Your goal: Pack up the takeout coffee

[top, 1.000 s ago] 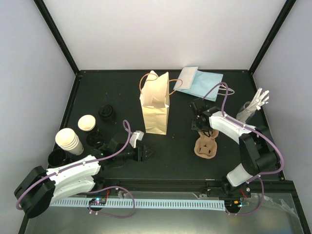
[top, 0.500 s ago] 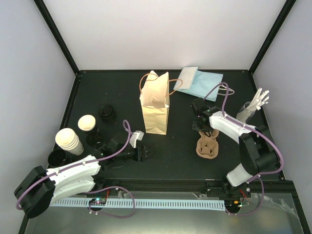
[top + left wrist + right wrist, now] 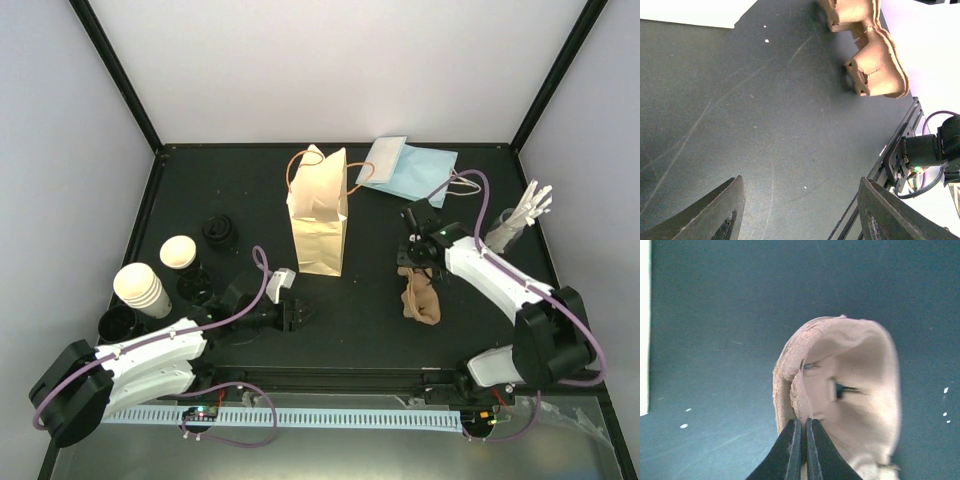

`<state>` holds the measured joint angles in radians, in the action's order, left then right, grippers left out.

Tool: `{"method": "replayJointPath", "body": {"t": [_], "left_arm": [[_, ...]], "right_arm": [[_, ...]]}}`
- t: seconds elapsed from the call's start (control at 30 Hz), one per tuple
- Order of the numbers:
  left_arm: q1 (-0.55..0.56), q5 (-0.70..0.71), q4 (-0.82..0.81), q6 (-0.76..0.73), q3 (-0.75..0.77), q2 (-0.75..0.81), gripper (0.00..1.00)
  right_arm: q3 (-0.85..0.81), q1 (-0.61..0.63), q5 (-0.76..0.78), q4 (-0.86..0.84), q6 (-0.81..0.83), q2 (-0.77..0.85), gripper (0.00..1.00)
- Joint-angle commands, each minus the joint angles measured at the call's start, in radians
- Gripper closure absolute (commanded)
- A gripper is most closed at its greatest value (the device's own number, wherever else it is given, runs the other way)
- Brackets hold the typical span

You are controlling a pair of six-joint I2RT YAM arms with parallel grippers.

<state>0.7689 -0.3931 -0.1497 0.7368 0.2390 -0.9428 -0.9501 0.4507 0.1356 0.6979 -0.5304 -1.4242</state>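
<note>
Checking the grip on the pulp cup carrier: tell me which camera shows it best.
Right wrist: the pulp cup carrier fills the frame, the right gripper pinching its wall. Top external shows it small, at that gripper's tip; left wrist shows two pockets, cropped at the top edge.

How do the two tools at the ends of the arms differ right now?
The left tool stands open, while the right tool is shut. The left tool holds nothing above the dark table, while the right tool pinches the rim of the brown moulded-pulp cup carrier. Both tools are black and have two fingers.
</note>
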Motion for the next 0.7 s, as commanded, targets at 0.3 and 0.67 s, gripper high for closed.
{"method": "replayJointPath", "body": {"t": [0.3, 0.67], "left_arm": [[0.124, -0.002, -0.242, 0.118, 0.103, -0.165, 0.38], [0.207, 0.042, -0.253, 0.175, 0.294, -0.39, 0.49]], "right_arm": [[0.126, 0.067, -0.311, -0.029, 0.074, 0.248, 0.98], [0.188, 0.157, -0.381, -0.1, 0.084, 0.3, 0.99]]}}
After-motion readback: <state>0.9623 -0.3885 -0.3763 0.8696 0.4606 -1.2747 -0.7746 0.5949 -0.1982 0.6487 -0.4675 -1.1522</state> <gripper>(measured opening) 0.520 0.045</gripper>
